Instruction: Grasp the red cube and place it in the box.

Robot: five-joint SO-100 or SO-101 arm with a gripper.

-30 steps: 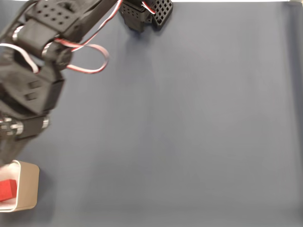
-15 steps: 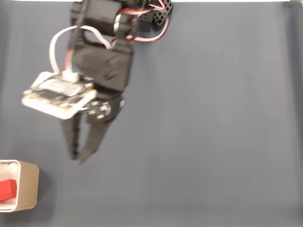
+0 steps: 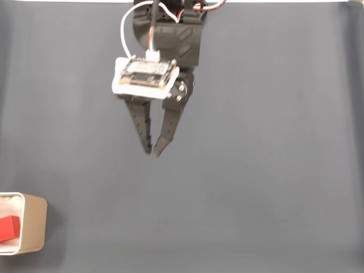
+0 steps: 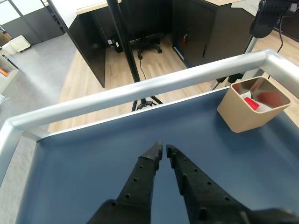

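One box (image 3: 33, 224) is sitting at the lower left corner of the counter (image 3: 256, 170) in the fixed view, cut off by the picture's edge. One red cube (image 3: 8, 228) is lying inside the box, against its white interior; in the wrist view the cube (image 4: 251, 103) is showing just below the box's (image 4: 243, 116) rim, partly hidden by the near wall.

One arm (image 3: 170, 40) is reaching down from the top edge of the fixed view, well apart from the box, up and to the right of it. A small circuit board (image 3: 145, 75) is riding on the arm, with a white cable (image 3: 126, 23) looping above it. The gripper (image 3: 153, 152) is pointing toward the bottom of the picture, over bare blue counter. Its two fingers (image 3: 168, 126) are standing nearly closed, tips only a sliver apart, and they are gripping nothing. In the wrist view the gripper (image 4: 163, 150) is showing the same narrow gap, with the box up and to its right.

Nothing is lying between the gripper and the box. A metal rail (image 4: 140, 91) is running along the counter's far edge just behind the box in the wrist view. Beyond the rail, a wooden floor (image 4: 88, 79), dark cabinets (image 4: 201, 28) and one office chair (image 4: 149, 42) are showing.
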